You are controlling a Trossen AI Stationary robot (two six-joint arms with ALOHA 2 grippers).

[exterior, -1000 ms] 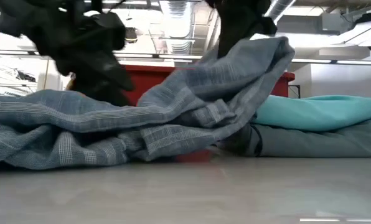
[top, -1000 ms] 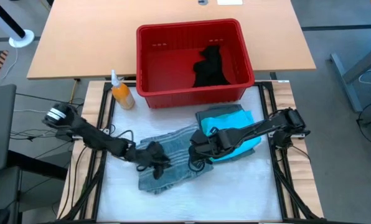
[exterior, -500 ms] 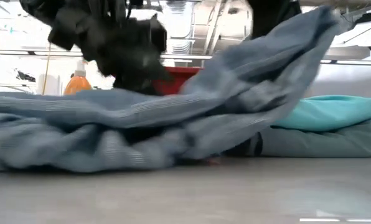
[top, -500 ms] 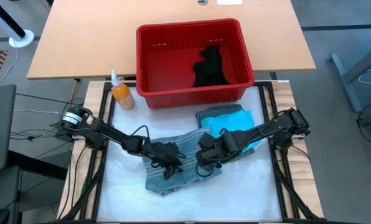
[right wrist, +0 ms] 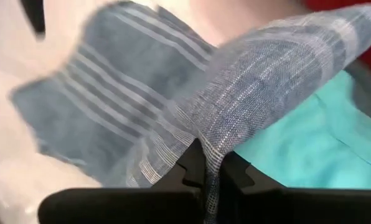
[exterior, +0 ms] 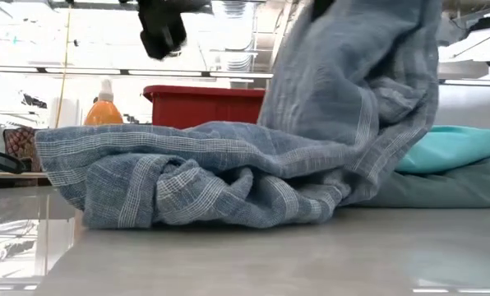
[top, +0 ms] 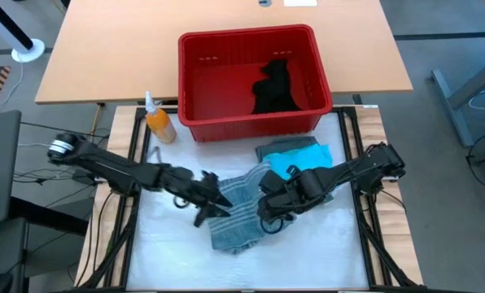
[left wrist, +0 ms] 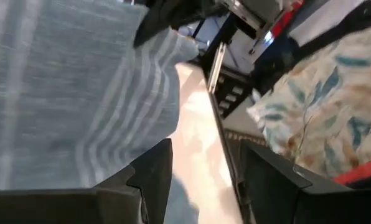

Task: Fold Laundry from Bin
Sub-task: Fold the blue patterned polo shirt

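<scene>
Between the right pincer's pressed-together fingers sits a fold of the blue-grey striped button shirt, pinched and lifted so that the cloth hangs in a tall drape in the low view. Just beside it, at the shirt's other edge, the left pincer stands spread and holds nothing; its two dark fingers frame bare desk and striped cloth.

To fold well from here, I judge the right pincer should carry its pinched edge over the rest of the shirt in one smooth sweep, low enough that the cloth lands flat, while the left one pins or takes the opposite edge so the bundle does not slide or bunch further.

Beyond the shirt lie a bright turquoise garment and a grey-green garment under it, stacked against the shirt's far side. Past these stands the red slotted plastic bin, with one large black garment left inside. That makes four garments: three on the desk, one in the single bin. An orange spray bottle stands beside the bin.
</scene>
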